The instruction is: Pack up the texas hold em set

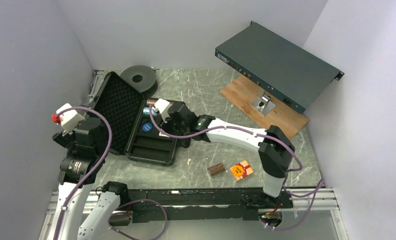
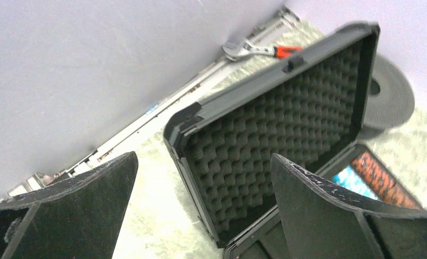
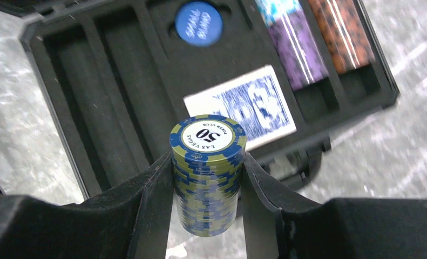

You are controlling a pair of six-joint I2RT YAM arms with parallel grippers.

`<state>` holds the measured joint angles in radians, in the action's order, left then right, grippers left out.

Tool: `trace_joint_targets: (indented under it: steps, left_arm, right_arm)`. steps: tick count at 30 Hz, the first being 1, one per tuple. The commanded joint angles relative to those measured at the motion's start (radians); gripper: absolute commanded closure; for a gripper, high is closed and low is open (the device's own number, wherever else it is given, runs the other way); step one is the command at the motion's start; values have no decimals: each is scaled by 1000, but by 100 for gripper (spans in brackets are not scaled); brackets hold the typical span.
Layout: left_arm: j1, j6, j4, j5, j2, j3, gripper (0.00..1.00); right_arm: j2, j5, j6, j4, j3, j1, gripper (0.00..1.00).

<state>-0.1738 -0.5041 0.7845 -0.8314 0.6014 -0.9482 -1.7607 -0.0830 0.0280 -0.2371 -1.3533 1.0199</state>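
Looking down from the top view, I see the briefcase (image 1: 135, 125) lying open at the left of the counter (image 1: 211, 90), lid folded back toward the wall. The right arm (image 1: 236, 132) reaches over its tray while the left arm (image 1: 78, 165) sits beside the lid (clear of the tray, I judge, so the right has room). A loose brown stack (image 1: 216, 170) and a red-and-yellow card deck (image 1: 241, 170) lie unpacked near the right arm's base. The black spool (image 1: 139, 76) and the grey metal box (image 1: 276, 67), propped over a wooden board (image 1: 266, 107), are not part of the set. From the left wrist, the left pincer (image 2: 203, 162) gapes wide with nothing in it, facing the foam lid (image 2: 276, 118); a red-handled wrench (image 2: 259, 50) lies by the wall. From the right wrist, the right pincer (image 3: 207, 162) is clamped on an upright green-and-blue chip stack (image 3: 207, 135), over the tray's edge as far as I can tell. A purple stack (image 3: 295, 48) and an orange-brown stack (image 3: 340, 32) lie in the right-hand slots, with a blue-backed deck (image 3: 241, 110) and a blue button (image 3: 198, 22) in the middle. The long slots (image 3: 87, 91) at the left are bare, so I would tip the stack sideways into one; the slot walls could snag it.
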Motion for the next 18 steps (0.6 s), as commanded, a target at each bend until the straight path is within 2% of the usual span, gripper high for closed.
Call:
trace_joint_targets:
  steps: [1,7,18]
  left_arm:
    - [-3,-157,18,-184,-16,-43,0]
    - [-10,-235,46,-205,-16,-65,0]
    - [-17,-240,61,-203,-3,-75,0]
  right_arm:
    - [-73,165,83,127,-151,0,100]
    - [-176,301,105,118,-265,12,100]
    - [-303,296,129,59,-409,88,100]
